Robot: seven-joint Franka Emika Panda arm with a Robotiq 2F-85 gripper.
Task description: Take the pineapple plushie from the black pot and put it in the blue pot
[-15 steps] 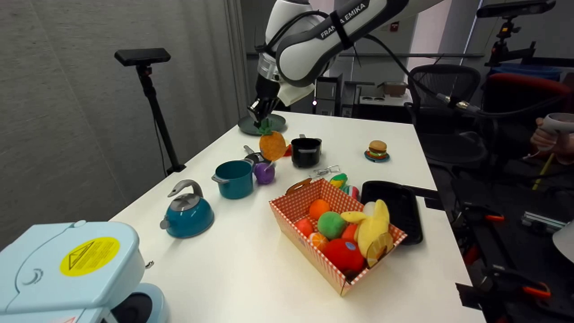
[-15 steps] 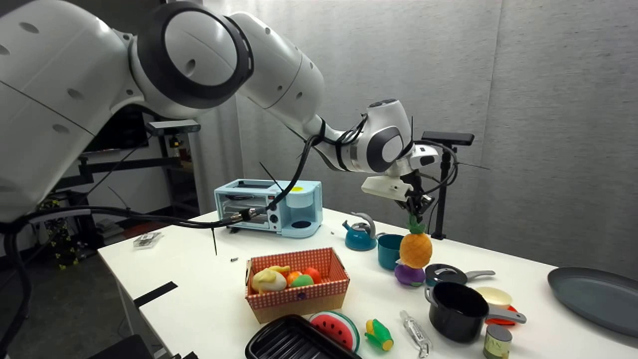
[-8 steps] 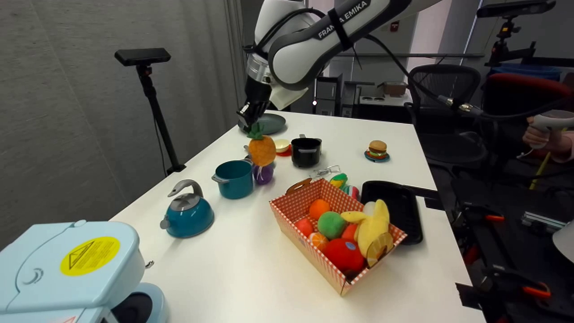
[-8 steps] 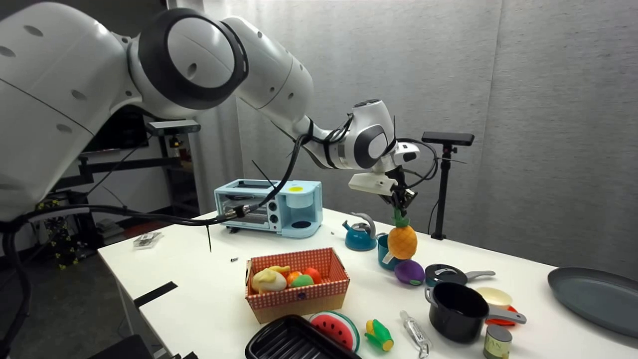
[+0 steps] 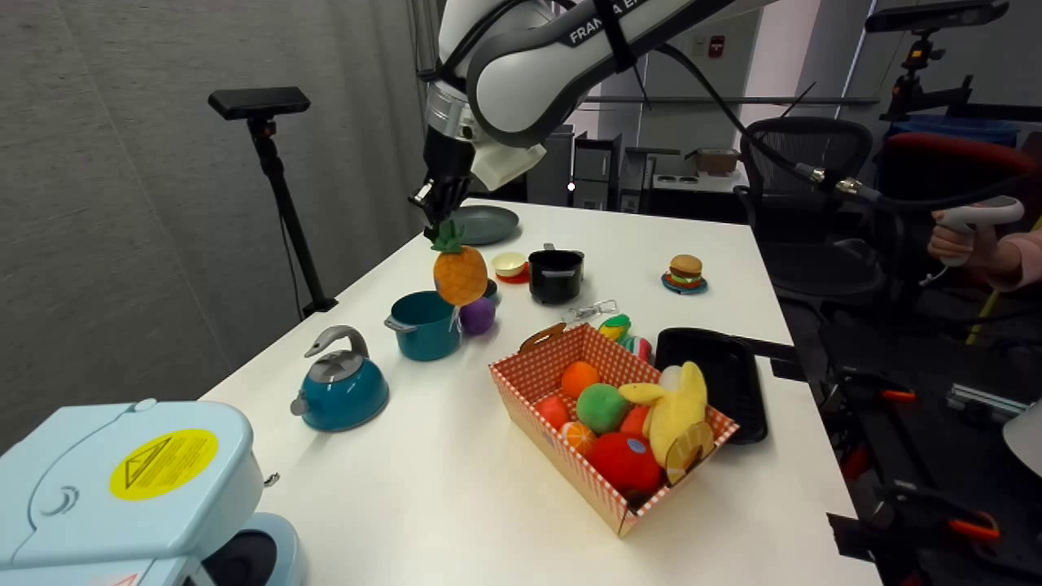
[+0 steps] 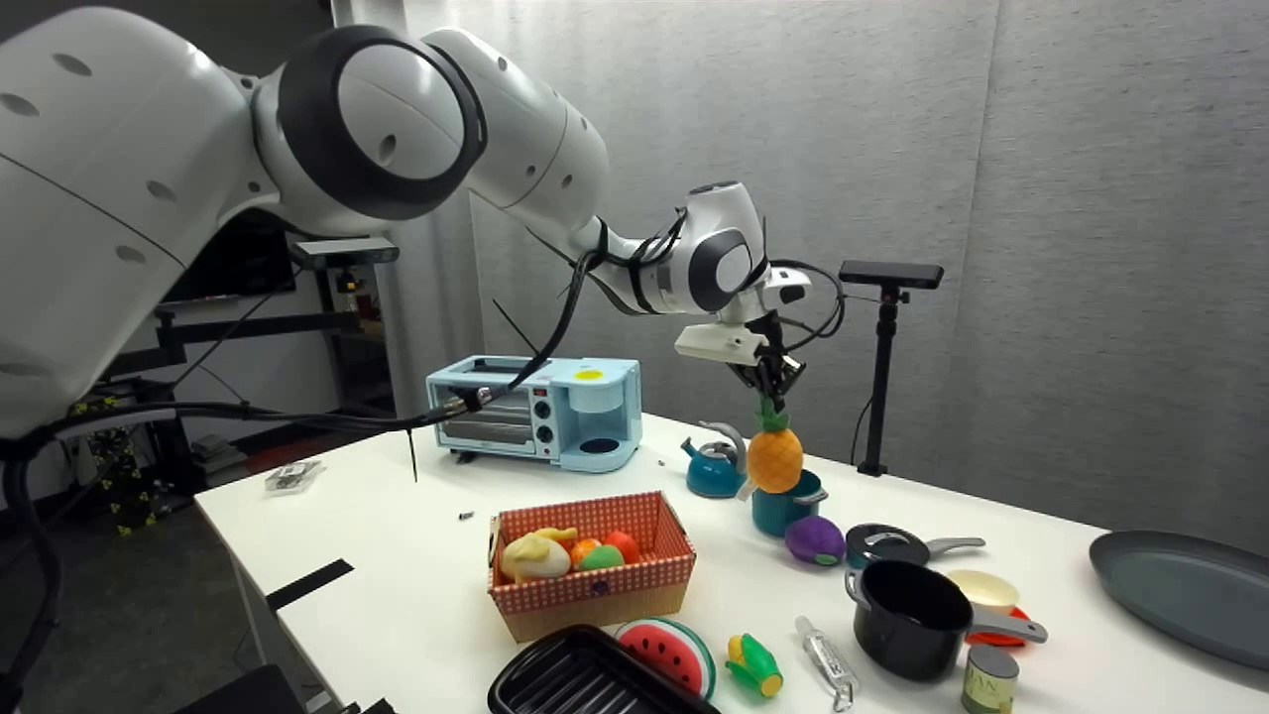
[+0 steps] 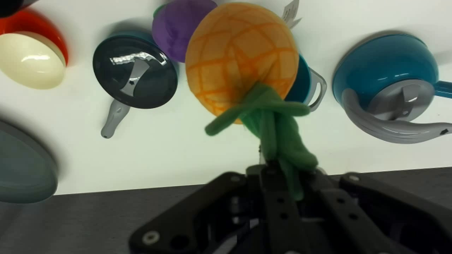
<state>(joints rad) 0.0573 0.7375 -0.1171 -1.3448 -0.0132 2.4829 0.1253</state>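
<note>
My gripper [image 7: 286, 172] is shut on the green leafy tuft of the pineapple plushie [image 7: 243, 53]. The orange body hangs below the jaws, in the air, in both exterior views [image 5: 461, 277] [image 6: 774, 462]. The blue pot [image 5: 426, 330] stands on the table; the plushie overlaps its rim in both exterior views [image 6: 781, 512] and appears higher than it. In the wrist view the plushie hides most of the blue pot [image 7: 300, 83], leaving part of its wall and a handle. The black pot [image 6: 907, 635] stands apart, with no plushie visible in it.
A purple toy [image 6: 815, 541] stands against or close beside the blue pot. The teal kettle [image 5: 346, 399] stands on its other side. A dark lidded pan [image 7: 136, 77], cream bowl [image 5: 510, 264], checkered basket [image 5: 562, 468] and black tray [image 5: 716, 382] are also on the table.
My gripper has carried the pineapple plushie leftward in both exterior views, from over the purple toy to the blue pot's rim. The pots have not moved.
</note>
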